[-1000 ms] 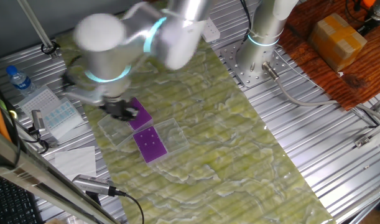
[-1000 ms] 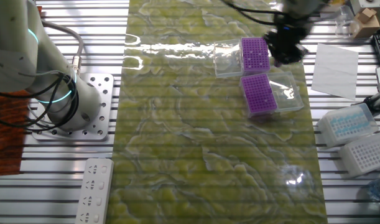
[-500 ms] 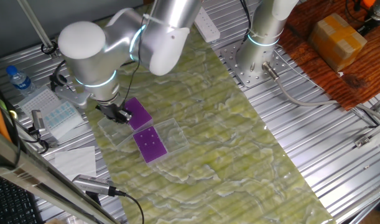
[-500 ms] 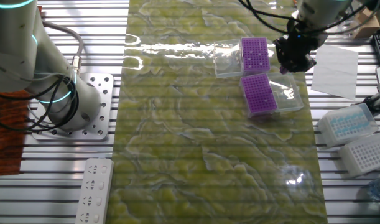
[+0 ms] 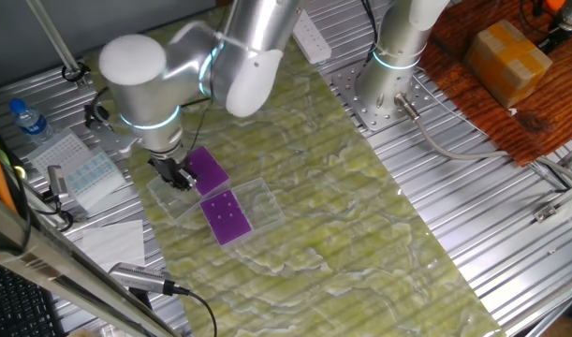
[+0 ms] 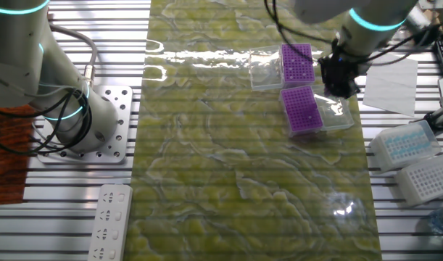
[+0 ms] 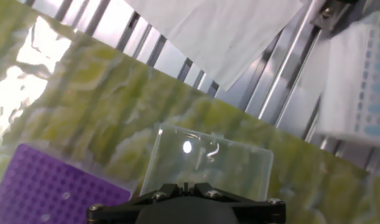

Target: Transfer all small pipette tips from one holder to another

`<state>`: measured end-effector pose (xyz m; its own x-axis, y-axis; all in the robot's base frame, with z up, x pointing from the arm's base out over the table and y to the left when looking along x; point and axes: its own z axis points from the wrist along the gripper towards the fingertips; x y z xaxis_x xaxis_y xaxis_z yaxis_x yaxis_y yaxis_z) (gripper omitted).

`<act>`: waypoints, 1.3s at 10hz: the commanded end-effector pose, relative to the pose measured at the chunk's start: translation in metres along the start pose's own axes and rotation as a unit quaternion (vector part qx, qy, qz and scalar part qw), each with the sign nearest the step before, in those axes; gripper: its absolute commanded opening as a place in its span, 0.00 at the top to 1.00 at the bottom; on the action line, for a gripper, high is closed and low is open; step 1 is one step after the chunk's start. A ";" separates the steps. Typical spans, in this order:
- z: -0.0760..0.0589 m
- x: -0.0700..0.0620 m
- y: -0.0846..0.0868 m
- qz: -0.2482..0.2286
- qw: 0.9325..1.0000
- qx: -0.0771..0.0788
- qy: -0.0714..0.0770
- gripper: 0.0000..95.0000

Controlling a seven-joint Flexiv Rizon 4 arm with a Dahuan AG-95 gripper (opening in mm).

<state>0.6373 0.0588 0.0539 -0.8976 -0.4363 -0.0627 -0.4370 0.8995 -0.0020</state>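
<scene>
Two purple holders lie on the green mat, one [image 6: 296, 62] farther back and one [image 6: 302, 109] nearer, each with a clear lid hinged open beside it. My gripper [image 6: 338, 77] hovers just right of them, above the nearer holder's clear lid [image 6: 340, 109]. In the hand view the fingers [image 7: 185, 185] are pressed together and look shut, with nothing visible between them. They point at that lid [image 7: 208, 163]. A corner of a purple holder [image 7: 40, 186] shows at lower left. A small pipette tip [image 7: 65, 196] appears there as a faint pale dot. From the first fixed view the gripper [image 5: 175, 174] is at the left edge of the holder [image 5: 209, 168].
A white paper sheet [image 6: 389, 80] lies right of the holders. Two other tip boxes [image 6: 406, 142] [image 6: 428, 180] stand at the right edge. A second arm's base [image 6: 98, 123] and a power strip [image 6: 109, 221] are on the left. A water bottle [image 5: 28, 120] stands on the rail table.
The arm has lowered the gripper beside the holders, with only a small sideways shift. The holders have not moved.
</scene>
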 end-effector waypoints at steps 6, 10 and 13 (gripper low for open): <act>0.000 -0.011 -0.001 -0.003 1.000 -0.002 0.024 1.00; -0.004 -0.014 -0.001 0.022 0.999 -0.006 0.048 1.00; -0.004 -0.014 -0.001 0.050 0.994 -0.021 0.092 1.00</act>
<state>0.6506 0.0642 0.0573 -0.9286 -0.3568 0.1018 -0.3554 0.9342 0.0322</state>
